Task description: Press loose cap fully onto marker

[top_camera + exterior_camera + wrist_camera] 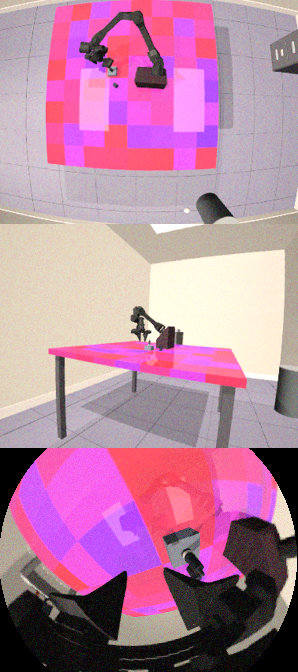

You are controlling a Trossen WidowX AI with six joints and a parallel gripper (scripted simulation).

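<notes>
A small grey holder block (112,72) (148,347) (177,543) stands on the pink and purple table (130,158) (197,371), left of the arm's base. A dark marker (150,341) (193,563) stands upright in it. The small dark cap (115,85) (162,349) stands loose on the table a little in front of the block. My gripper (106,62) (143,337) (145,572) is open and empty. It hangs above the table just behind and to the left of the block, fingers pointing down at it. The wrist view does not clearly show the cap.
The arm's dark base block (150,77) (165,337) sits right of the holder. A grey cabinet (284,53) stands off the table to the right. A dark round bin (213,207) (287,390) stands on the floor.
</notes>
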